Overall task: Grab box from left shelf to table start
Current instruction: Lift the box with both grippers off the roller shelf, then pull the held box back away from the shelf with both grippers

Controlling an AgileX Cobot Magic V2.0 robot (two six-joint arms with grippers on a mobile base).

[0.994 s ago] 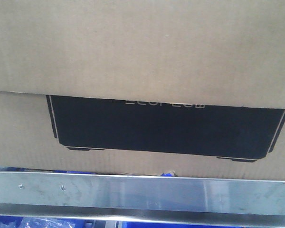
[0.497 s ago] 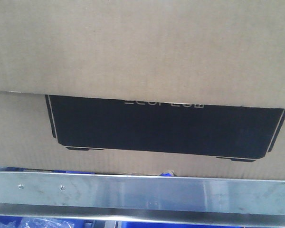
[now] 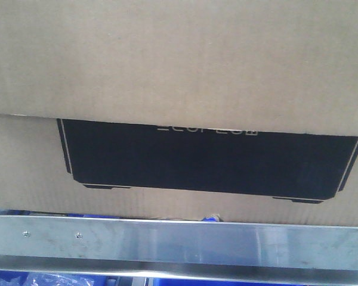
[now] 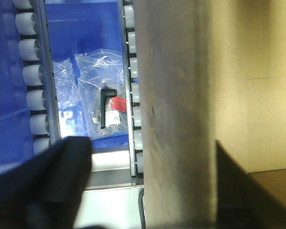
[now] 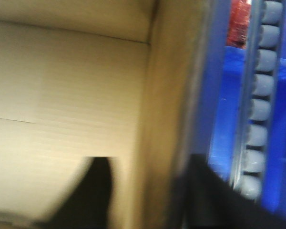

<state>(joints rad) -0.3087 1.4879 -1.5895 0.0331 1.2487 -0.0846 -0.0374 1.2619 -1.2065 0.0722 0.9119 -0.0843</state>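
Front-facing exterior view: a large brown cardboard box (image 3: 179,59) fills nearly the whole frame, with a wide black panel (image 3: 209,158) at its centre and faint pale lettering along the panel's top. The box sits on the left shelf (image 3: 179,241), just behind the brushed metal front rail that runs across the near bottom edge. Blue bins (image 3: 42,277) show below the rail.

Left wrist view: the left pincer (image 4: 148,143) is spread, with its two dark fingers (image 4: 62,181) either side of the box's side wall. Cardboard lies to the right. To the left, a blue bin holds clear plastic bags (image 4: 93,90) between rows of grey rollers (image 4: 133,95).

Right wrist view, blurred: the right pincer (image 5: 147,160) is likewise spread, with cardboard on its left and rollers on its right. Neither pincer pinches anything. The surface is out of sight.

The task appears to be at the reaching stage, with the box not yet gripped or lifted. The next move likely calls for both arms to press in on opposite sides of the box, then raise it clear of the rail before drawing it out.
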